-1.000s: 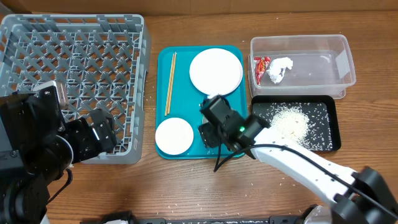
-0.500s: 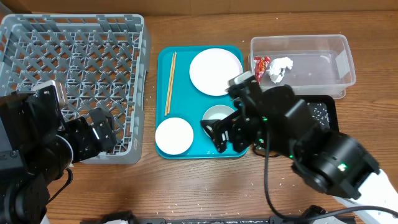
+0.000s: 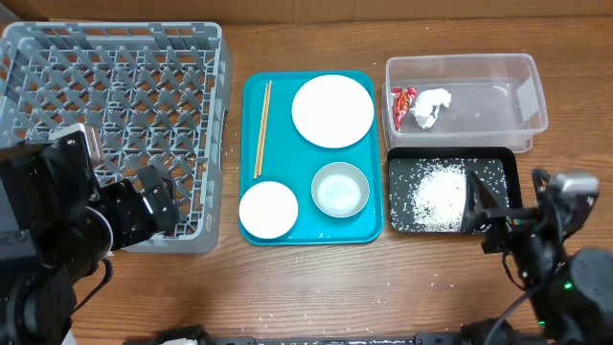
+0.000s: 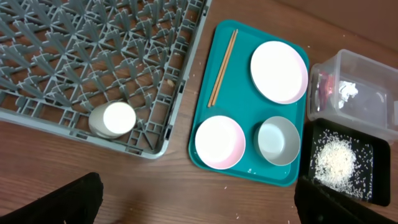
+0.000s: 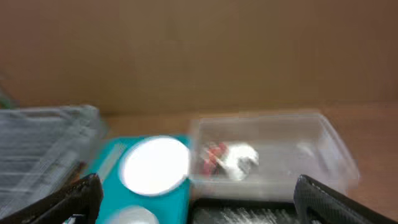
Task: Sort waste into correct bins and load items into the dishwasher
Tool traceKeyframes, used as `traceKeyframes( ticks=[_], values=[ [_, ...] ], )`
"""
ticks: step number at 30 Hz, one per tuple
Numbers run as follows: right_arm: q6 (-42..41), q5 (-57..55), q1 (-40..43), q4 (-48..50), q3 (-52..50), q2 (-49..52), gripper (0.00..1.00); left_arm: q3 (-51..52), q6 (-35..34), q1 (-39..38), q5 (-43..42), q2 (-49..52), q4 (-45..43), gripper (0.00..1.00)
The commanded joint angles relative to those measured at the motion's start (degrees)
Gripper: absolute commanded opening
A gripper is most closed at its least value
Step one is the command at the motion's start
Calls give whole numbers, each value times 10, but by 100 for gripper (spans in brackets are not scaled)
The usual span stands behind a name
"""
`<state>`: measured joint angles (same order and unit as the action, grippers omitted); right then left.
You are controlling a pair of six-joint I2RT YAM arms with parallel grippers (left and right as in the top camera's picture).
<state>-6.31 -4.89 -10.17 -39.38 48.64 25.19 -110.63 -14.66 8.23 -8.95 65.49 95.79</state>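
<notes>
The grey dish rack (image 3: 115, 96) stands at the left; the left wrist view shows the white cup (image 4: 114, 119) at its front edge. The plate (image 3: 332, 110), chopsticks (image 3: 261, 127), pinkish dish (image 3: 268, 209) and grey-green bowl (image 3: 340, 189) lie on the teal tray. The clear tub (image 3: 498, 96) holds the red wrapper (image 3: 403, 103) and tissue (image 3: 433, 105). Rice (image 3: 441, 192) lies in the black tray (image 3: 512, 192). My left gripper (image 3: 153, 206) is open and empty at the rack's front. My right gripper (image 3: 493, 216) is open and empty over the black tray's near right corner.
The teal serving tray (image 3: 251, 144) sits between the rack and the two bins. A few loose rice grains (image 4: 251, 169) lie on the wood in front of it. The right wrist view is blurred; it shows the plate (image 5: 155, 163) and tub (image 5: 273, 155).
My right arm has pulled back from over the teal tray to the lower right. The bowl now stands uncovered on the tray. The left arm has not moved.
</notes>
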Motion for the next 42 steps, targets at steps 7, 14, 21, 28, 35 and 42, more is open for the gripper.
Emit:
traceKeyframes(
  ticks=[7, 14, 21, 28, 35, 42],
  values=[
    [3, 20, 80, 190, -322, -209, 100, -5, -3, -2, 0, -3, -2, 100],
    [4, 21, 84, 395, -482, -250, 100, -5, -3, -2, 0, -3, -2, 100],
    [4, 21, 84, 348, -482, -250, 100, -5, -3, -2, 0, -3, -2, 100],
    [4, 22, 84, 348, -482, -249, 100, -5, -3, -2, 0, -3, -2, 100],
    [4, 22, 83, 348, -482, -249, 100, -5, -56, -2, -70, -2, -34, 100],
    [4, 22, 83, 348, -482, -249, 100, -1, -55, -181, 27, 179, -89, 100]
  ],
)
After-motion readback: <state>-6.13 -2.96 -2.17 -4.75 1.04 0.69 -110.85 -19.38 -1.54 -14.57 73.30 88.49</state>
